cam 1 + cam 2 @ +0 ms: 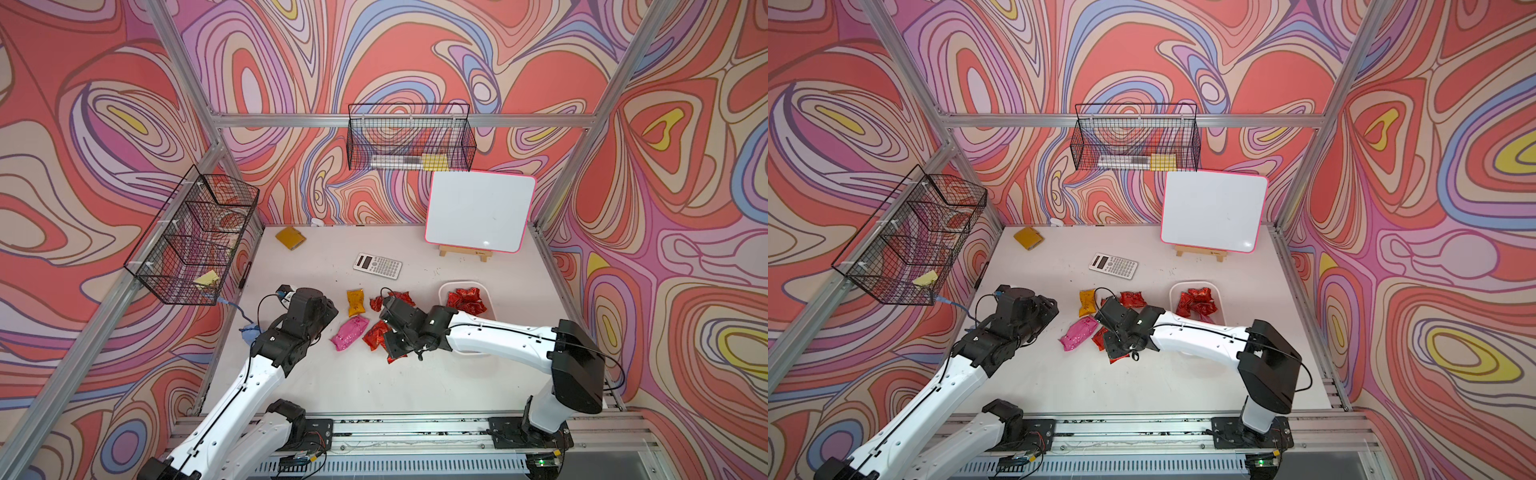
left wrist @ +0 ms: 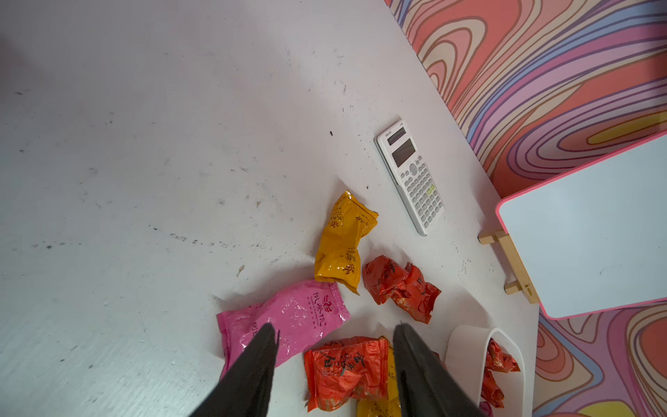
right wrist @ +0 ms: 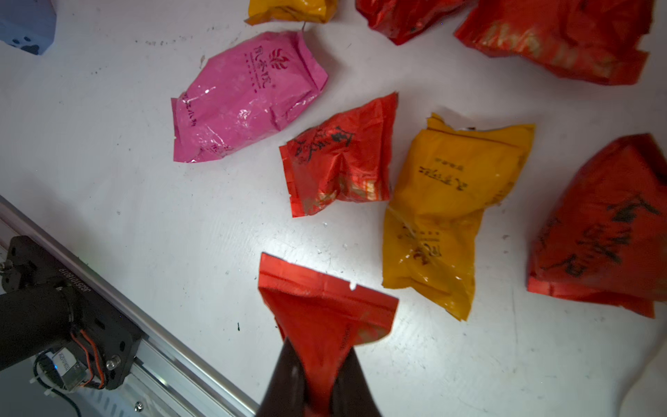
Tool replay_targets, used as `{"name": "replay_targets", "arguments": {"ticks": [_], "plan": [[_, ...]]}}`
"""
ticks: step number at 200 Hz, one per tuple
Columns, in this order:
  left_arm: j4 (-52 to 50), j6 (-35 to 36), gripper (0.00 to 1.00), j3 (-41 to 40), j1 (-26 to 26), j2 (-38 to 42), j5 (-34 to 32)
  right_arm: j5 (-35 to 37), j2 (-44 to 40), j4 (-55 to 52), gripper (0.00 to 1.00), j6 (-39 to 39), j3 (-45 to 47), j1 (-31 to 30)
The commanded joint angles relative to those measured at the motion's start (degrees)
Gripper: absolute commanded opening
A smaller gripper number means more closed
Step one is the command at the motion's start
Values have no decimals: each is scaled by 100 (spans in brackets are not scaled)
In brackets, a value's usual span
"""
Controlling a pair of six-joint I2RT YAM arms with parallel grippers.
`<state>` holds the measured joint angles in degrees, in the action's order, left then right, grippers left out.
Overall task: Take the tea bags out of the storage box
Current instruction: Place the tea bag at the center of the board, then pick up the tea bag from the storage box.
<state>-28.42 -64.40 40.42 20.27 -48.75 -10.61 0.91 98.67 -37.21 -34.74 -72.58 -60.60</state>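
Some four tea bags (image 1: pixel 466 300) fill the storage box (image 1: pixel 443 296); right claw (image 3: pixel 319 348) clamps a red sachet (image 3: pixel 325 307), left claw (image 2: pixel 335 328) gapes.

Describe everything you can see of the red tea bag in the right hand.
The red tea bag is a shiny, creased foil sachet with a flat crimped seal across its free end. The right hand is shut on the opposite end, squeezing the foil into a narrow wedge. It juts out over the white table, clear of the other sachets; contact with the table is unclear.
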Motion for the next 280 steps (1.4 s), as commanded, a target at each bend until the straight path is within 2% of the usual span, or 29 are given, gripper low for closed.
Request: {"name": "replay_targets", "arguments": {"ticks": [1,22,51,78,97,117,153,187,212,240,280], "plan": [[-525,-108,56,-43,-22,272,-374,-150,515,159,12,193,-247,-117],[-675,-95,56,-87,-24,498,-394,-273,960,94,12,250,-495,-189],[-695,13,56,-101,-23,621,-230,-104,1343,-102,14,249,-687,-199],[-623,187,56,-7,-21,528,-54,-91,1491,-116,28,252,-717,-196],[-561,378,56,146,-20,427,53,-44,1146,60,42,235,-623,-199],[-419,578,56,270,-27,318,219,232,700,20,48,262,-609,-189],[153,889,57,425,-22,9,847,1005,-181,-501,49,190,-484,-3],[597,978,59,667,50,-515,1499,1674,-1027,-1392,49,-152,-9,850],[940,988,60,869,553,-984,1464,1659,-1581,-1649,49,-226,583,1763],[1575,643,60,1024,1386,-1738,1426,1345,-1955,-1589,49,-161,1210,2722],[2428,35,60,1372,2481,-3081,1635,1252,-2279,-1589,52,-104,1814,3486]]}}
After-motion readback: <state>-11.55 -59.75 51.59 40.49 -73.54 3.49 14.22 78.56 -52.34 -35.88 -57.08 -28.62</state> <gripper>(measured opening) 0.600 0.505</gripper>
